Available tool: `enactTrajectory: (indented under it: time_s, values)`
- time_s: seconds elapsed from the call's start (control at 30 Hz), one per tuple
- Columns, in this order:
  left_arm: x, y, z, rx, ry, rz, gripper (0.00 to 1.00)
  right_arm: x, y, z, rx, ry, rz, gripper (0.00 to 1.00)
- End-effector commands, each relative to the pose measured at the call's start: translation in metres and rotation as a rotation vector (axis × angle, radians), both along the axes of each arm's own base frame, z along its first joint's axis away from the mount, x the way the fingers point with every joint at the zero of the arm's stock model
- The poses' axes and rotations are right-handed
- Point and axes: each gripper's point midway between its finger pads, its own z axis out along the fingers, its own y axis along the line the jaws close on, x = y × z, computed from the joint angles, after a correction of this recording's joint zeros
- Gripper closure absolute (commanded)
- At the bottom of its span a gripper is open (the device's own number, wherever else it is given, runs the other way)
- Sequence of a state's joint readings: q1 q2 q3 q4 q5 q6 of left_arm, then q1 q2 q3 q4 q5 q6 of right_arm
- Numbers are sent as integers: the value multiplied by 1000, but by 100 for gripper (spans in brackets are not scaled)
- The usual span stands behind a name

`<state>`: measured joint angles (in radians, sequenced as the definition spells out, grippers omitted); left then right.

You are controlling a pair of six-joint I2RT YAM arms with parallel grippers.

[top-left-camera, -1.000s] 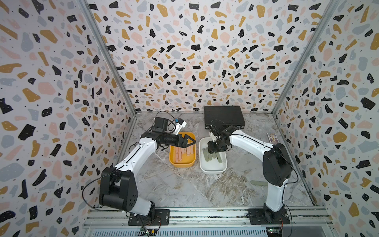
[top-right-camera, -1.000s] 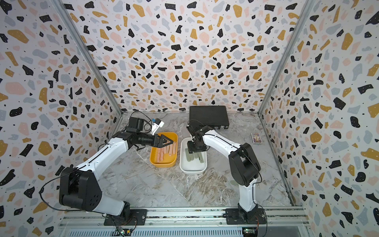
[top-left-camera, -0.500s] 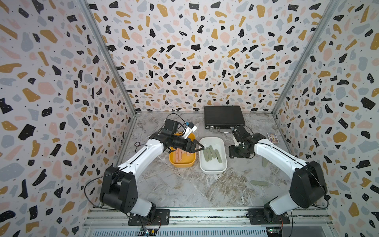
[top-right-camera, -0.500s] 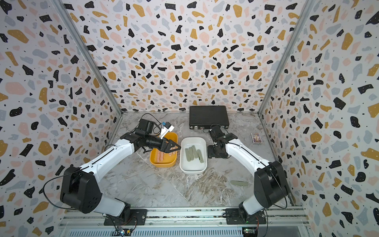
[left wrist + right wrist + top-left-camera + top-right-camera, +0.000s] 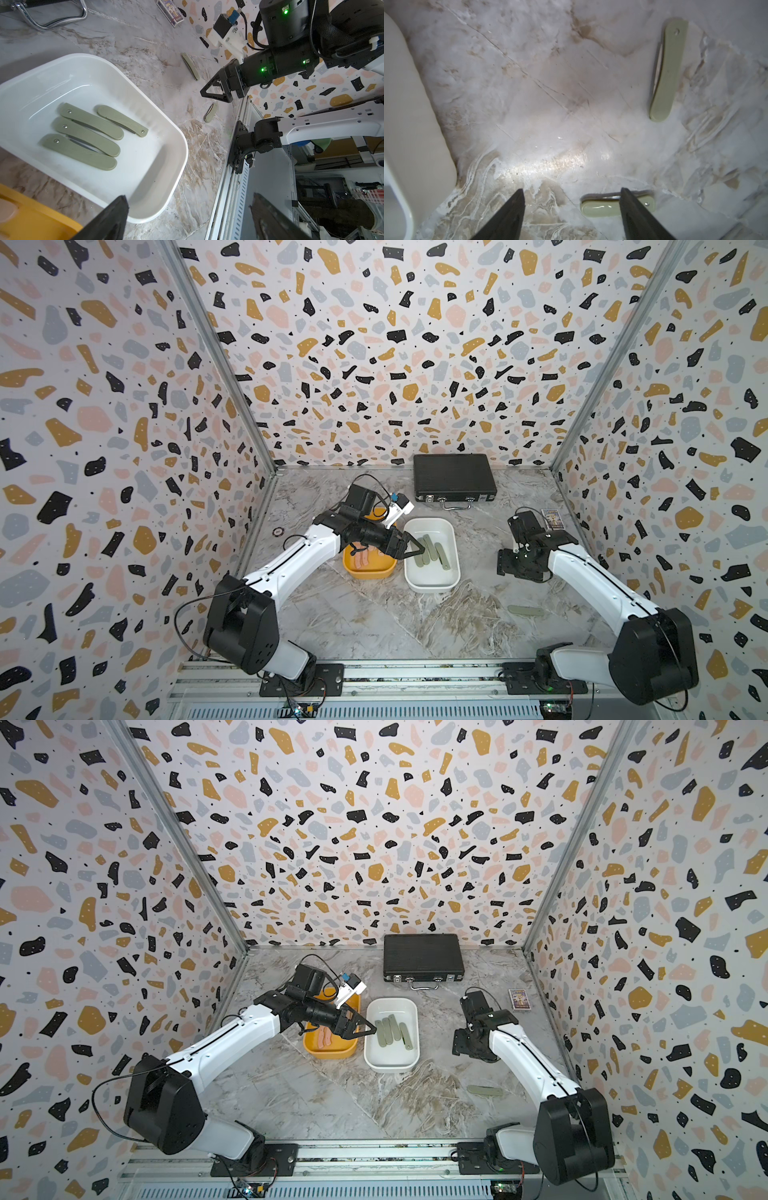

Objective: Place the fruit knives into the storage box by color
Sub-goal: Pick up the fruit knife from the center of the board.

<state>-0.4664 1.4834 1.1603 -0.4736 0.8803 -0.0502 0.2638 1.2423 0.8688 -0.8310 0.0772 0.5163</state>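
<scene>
While the left gripper (image 5: 415,549) hangs above the adjoining rims of the two tubs, its fingers are spread wide with nothing between them. The right gripper (image 5: 571,192) is positioned low over the grey marbled tabletop (image 5: 374,622), to the right of the tubs. Its fingers (image 5: 508,214) are apart and grip nothing.

Four sage-green flat plastic fruit knives (image 5: 85,136) lie side by side in the shallow white plastic tub (image 5: 432,587). Salmon-pink plastic fruit knives (image 5: 363,560) lie in the shallow mustard-yellow plastic tub (image 5: 365,574), which stands just beside the white tub.

Two further green knives lie on the tabletop:
- The green knife under the right gripper (image 5: 602,205) is in full view of the right wrist camera.
- The green knife nearer the front edge (image 5: 527,610) lies apart from both grippers.
</scene>
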Motion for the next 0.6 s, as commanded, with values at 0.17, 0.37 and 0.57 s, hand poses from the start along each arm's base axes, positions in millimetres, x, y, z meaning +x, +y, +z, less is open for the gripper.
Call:
enactTrajectory:
  time_s: [0.17, 0.37, 0.57]
  values:
    - [3, -3, 13, -13, -50, -17, 7, -42, -13, -14, 39, 34, -177, 20]
    - [3, -3, 15, -15, -51, -18, 7, -55, -10, -29, 96, 68, -274, 17]
    - [2, -3, 15, -15, -52, -19, 7, -68, -8, -39, 132, 99, -341, 16]
